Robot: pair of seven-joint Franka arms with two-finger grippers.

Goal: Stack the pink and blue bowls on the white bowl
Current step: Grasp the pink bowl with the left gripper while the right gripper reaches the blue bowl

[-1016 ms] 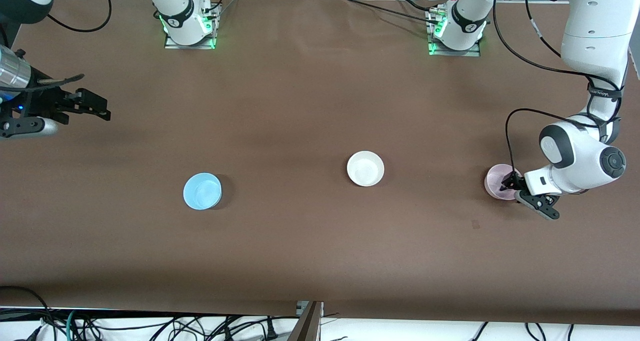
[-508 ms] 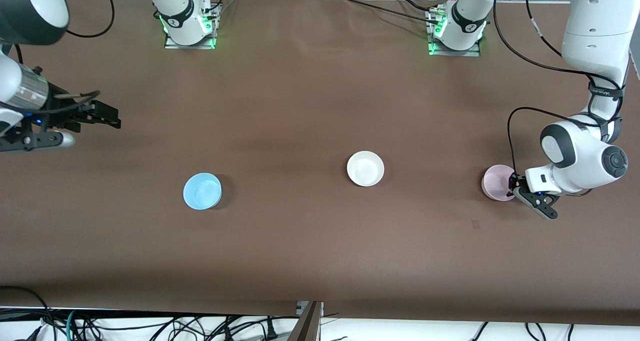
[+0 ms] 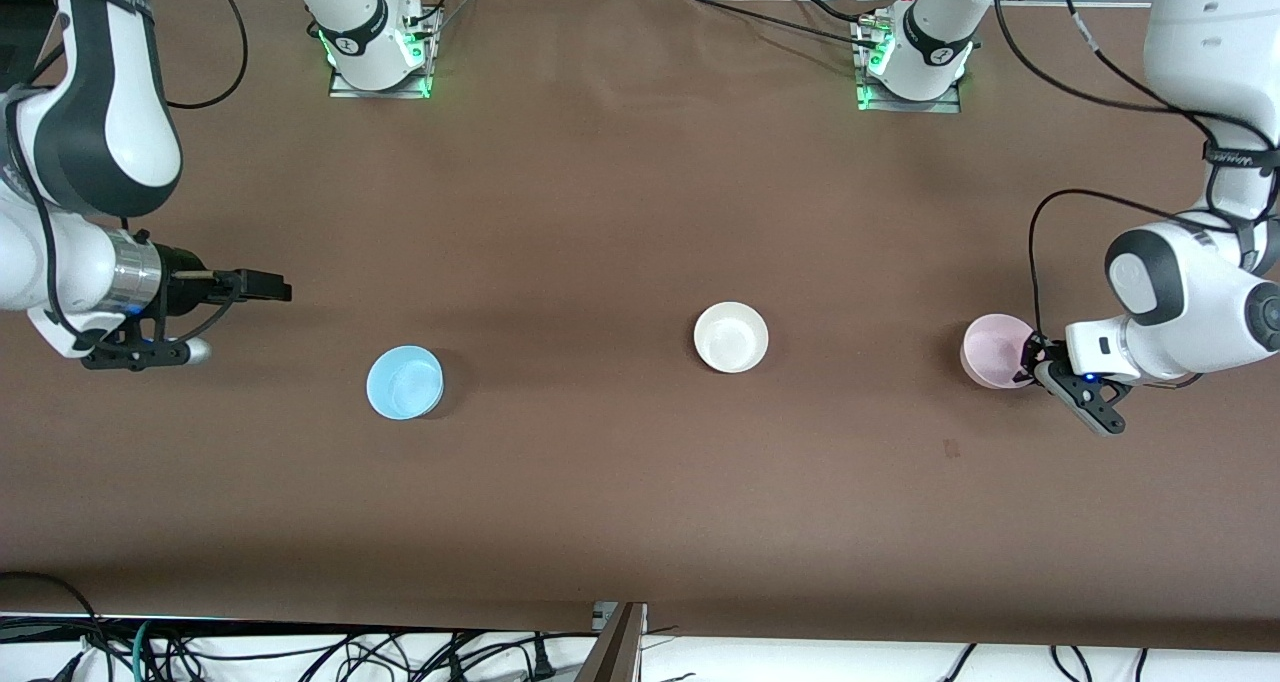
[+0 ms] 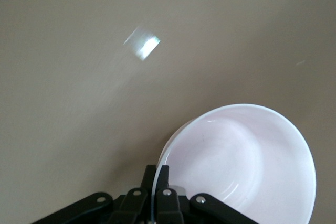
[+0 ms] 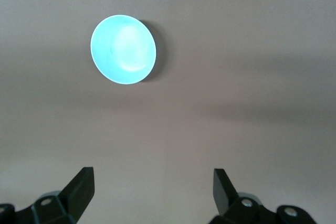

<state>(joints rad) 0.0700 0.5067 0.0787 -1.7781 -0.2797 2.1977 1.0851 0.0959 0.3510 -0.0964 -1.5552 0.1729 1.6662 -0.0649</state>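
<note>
Left gripper (image 3: 1030, 364) — pink bowl (image 3: 990, 350) rim

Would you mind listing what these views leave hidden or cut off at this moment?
- Pink bowl, front view: the left gripper covers the pinched stretch of rim.
- Pink bowl, left wrist view: the frame edge cuts off part of it.
- Right gripper, right wrist view: only the open jaws show; the body is cut off.
- White bowl: neither wrist view shows it.

White rounded arm shells (image 3: 1190, 52) with dark grey joint bands, black cables (image 3: 1035, 252), black fingers (image 5: 84, 190).
</note>
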